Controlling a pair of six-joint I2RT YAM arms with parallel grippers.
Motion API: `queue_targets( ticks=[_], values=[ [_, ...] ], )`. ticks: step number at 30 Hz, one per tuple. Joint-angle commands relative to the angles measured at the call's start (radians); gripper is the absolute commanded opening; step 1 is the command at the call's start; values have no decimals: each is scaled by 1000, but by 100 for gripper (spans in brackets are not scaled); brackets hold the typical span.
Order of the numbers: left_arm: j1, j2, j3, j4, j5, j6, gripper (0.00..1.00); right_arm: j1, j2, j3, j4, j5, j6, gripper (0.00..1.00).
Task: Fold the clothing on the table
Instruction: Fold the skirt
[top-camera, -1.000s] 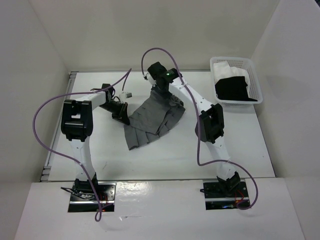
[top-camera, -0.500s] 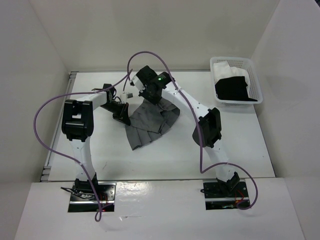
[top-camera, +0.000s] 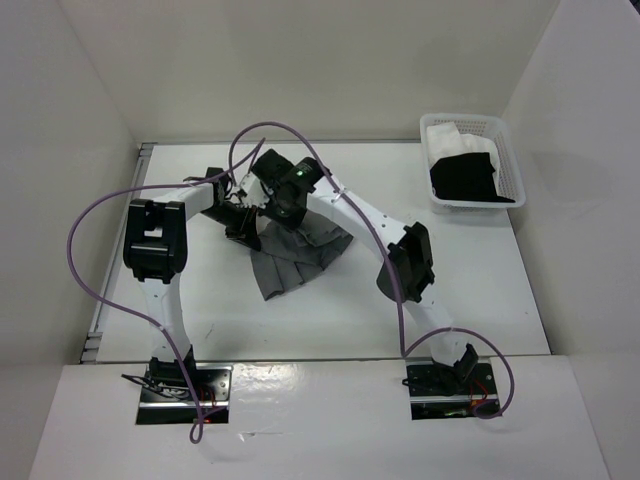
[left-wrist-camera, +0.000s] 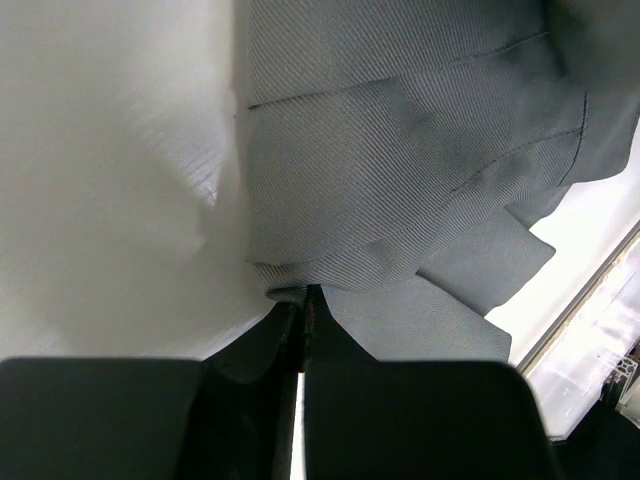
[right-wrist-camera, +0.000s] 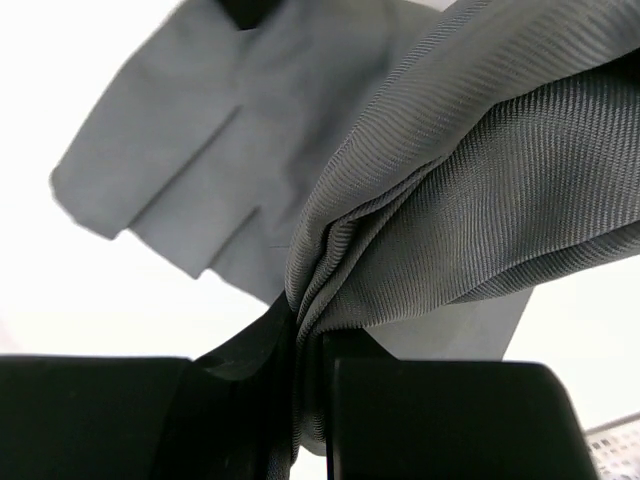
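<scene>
The clothing (top-camera: 300, 258), a grey pleated skirt, lies partly folded over itself on the white table (top-camera: 480, 290), left of centre. My right gripper (top-camera: 276, 206) is shut on a thick bunch of its fabric (right-wrist-camera: 450, 190), held above the rest of the skirt (right-wrist-camera: 200, 150). My left gripper (top-camera: 243, 229) sits at the skirt's left edge, its jaws shut with a thin rolled hem pinched at the tips (left-wrist-camera: 303, 298). The pleated cloth (left-wrist-camera: 400, 160) spreads away from it. The two grippers are close together.
A white plastic basket (top-camera: 508, 155) stands at the back right with a black garment (top-camera: 468, 180) and a white garment (top-camera: 455, 137) in it. A metal rail (top-camera: 108, 290) runs along the table's left edge. White walls enclose the table.
My right arm has swung left with the bunched fabric, drawing the skirt's right side over toward the left gripper. The left arm has stayed put.
</scene>
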Motion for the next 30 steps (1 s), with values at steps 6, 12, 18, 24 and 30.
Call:
queue_targets(
  ticks=[6,12,18,24,30],
  values=[
    [-5,-4,-1,24,-3,-6,3,72,28,46,-50,-85,-17,6],
    [-5,-4,-1,24,-12,-6,3,82,58,79,-59,-115,-17,35],
    [-5,-4,-1,15,-12,-6,3,91,67,138,-79,-178,-5,69],
    [-5,-4,-1,15,-12,-6,3,91,67,185,-111,-234,-39,79],
    [4,-45,-10,6,-33,-6,7,91,46,161,-112,-183,-63,81]
  ],
)
